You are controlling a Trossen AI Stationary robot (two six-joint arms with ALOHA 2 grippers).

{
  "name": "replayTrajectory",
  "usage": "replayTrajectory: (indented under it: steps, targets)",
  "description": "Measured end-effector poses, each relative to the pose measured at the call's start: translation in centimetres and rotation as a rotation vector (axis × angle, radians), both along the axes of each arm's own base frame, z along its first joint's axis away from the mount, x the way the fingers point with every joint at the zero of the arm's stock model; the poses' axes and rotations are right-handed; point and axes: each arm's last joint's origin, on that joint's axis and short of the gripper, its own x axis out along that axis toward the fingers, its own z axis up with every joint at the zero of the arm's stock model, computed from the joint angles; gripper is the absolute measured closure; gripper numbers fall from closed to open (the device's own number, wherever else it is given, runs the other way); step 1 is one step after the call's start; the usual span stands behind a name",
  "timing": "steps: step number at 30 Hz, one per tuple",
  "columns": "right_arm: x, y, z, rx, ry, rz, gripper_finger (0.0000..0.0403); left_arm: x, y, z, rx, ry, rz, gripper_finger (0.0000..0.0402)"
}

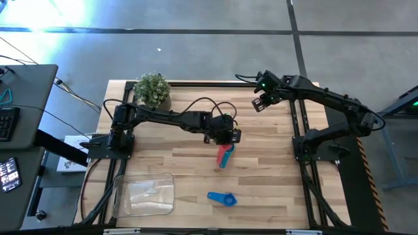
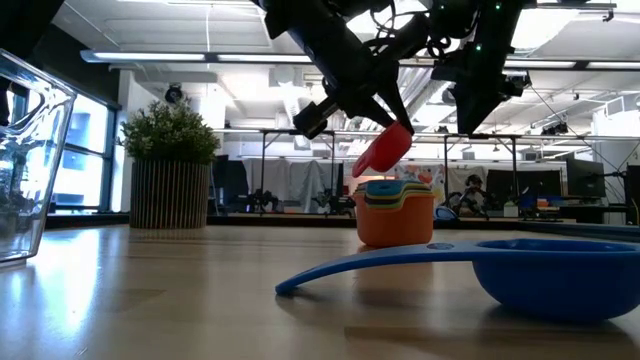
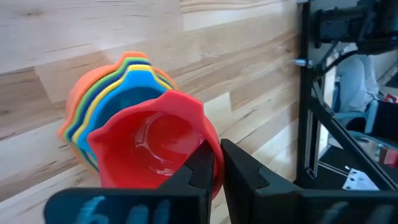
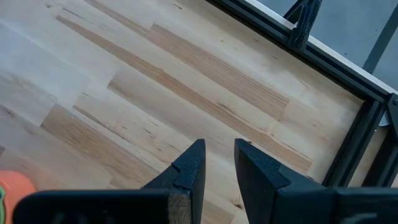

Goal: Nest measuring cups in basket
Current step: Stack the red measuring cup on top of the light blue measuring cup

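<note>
My left gripper [image 3: 214,165] pinches the rim of a small round red plastic measuring cup [image 3: 155,146], tilted above the nested stack of orange, green, yellow and blue cups [image 2: 395,212] at mid-table (lower cups mostly hidden). The lone blue plastic scoop [image 1: 223,198] lies nearer, handle pointing left. The clear shallow plastic basket [image 1: 145,194] sits near-left. My right gripper [image 4: 217,168] hovers far-right, fingers slightly parted, holding nothing.

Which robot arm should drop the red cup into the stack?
The left. Its end effector already grips the red cup just above the nested stack. The right end effector hovers empty near the table's far edge, well away.
</note>
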Motion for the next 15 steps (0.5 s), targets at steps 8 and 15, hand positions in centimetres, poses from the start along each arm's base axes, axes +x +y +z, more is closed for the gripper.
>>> replayTrajectory:
  steps: [8, 15]
  targets:
    - [0.0, 0.01, 0.0, 0.0, 0.0, 0.0, 0.0324, -0.1, -0.06, -0.22, 0.004, 0.005, -0.027, 0.0385]
    - [-0.03, 0.03, -0.01, 0.002, 0.004, 0.0, 0.0324, -0.08, -0.08, -0.23, 0.006, 0.003, -0.029, 0.0384]
